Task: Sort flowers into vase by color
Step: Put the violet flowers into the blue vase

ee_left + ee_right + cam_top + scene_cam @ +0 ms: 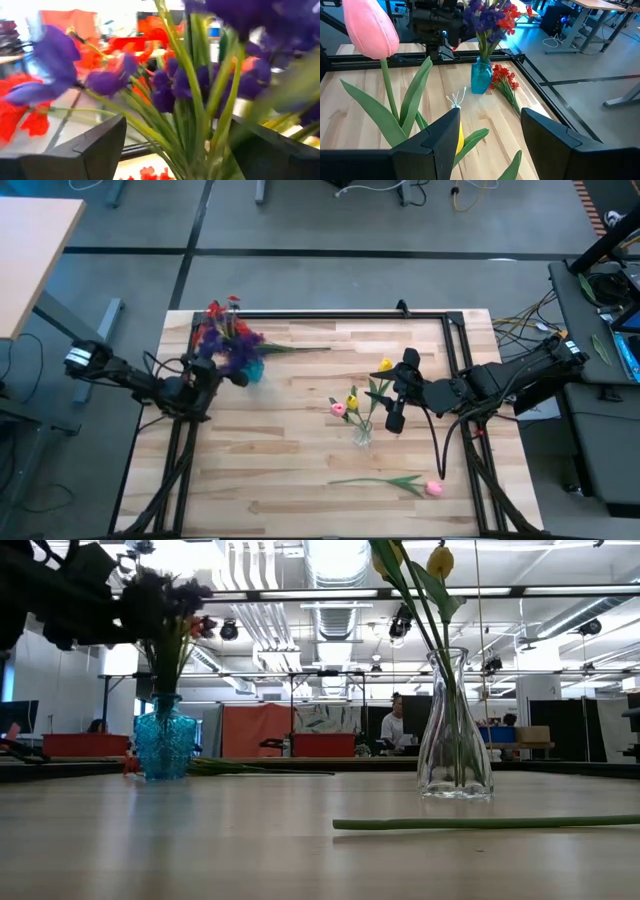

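Note:
A blue vase [252, 372] [165, 745] near the table's far left holds purple and red flower clusters [226, 332] [170, 85]. My left gripper [212, 376] [182, 150] is open at this bunch, a finger on either side of its green stems [197, 125]. A clear vase [362, 432] [455, 730] right of centre holds yellow and pink tulips [350, 402] [370, 27]. My right gripper [392, 394] [492, 137] hovers open just right of them. A pink tulip [433, 488] lies flat near the near edge, and a red cluster [502, 80] lies by the blue vase.
The red cluster's long stem [300, 350] runs along the table beside the far frame rail [330, 314]. The lying tulip's stem [480, 824] stretches across the near part of the table. Bare wood [280, 450] lies between the two vases. People sit in the room beyond.

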Motion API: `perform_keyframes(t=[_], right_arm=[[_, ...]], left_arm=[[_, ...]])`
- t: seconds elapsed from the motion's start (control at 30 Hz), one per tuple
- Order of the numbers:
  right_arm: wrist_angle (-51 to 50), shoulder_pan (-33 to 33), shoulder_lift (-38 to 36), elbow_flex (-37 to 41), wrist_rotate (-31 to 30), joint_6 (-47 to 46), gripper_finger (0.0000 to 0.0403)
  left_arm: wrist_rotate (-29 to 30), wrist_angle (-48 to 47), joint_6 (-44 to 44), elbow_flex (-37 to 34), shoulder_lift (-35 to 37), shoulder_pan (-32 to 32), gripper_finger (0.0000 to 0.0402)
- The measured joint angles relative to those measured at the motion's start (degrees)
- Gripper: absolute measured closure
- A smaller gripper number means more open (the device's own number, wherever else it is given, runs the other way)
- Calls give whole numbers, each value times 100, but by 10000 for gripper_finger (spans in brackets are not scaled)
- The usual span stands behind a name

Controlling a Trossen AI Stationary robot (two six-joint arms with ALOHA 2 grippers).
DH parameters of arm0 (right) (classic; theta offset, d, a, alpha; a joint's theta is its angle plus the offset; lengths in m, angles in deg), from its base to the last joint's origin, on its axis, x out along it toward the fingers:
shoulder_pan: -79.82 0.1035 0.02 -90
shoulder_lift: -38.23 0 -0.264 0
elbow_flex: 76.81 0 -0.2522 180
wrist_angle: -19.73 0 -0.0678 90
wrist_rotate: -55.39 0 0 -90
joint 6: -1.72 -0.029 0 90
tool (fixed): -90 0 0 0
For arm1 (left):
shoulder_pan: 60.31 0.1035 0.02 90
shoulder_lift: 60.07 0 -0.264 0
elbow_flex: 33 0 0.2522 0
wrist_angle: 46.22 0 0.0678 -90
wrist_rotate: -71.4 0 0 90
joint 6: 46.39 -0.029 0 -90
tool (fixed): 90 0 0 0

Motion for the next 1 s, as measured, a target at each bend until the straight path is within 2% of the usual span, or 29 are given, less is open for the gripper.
perform_keyframes(t=[0.17, 0.47, 0.7, 0.87, 1.0], right_arm=[[0, 0, 0, 0, 0, 2, 199], [-1, 0, -2, 0, 0, 7, 199], [-4, 0, -2, 0, 0, -3, 199], [-59, 0, -2, 0, 0, -4, 199], [-105, 0, -2, 0, 2, -22, 199]], left_arm=[[-79, -10, -28, 0, 33, -400, 86], [-50, 8, -29, 32, 64, -754, 86], [18, 8, -645, 488, 66, -943, 93], [42, 7, -771, 562, 146, -1017, 119], [46, 10, -749, 562, 327, -1017, 161]])
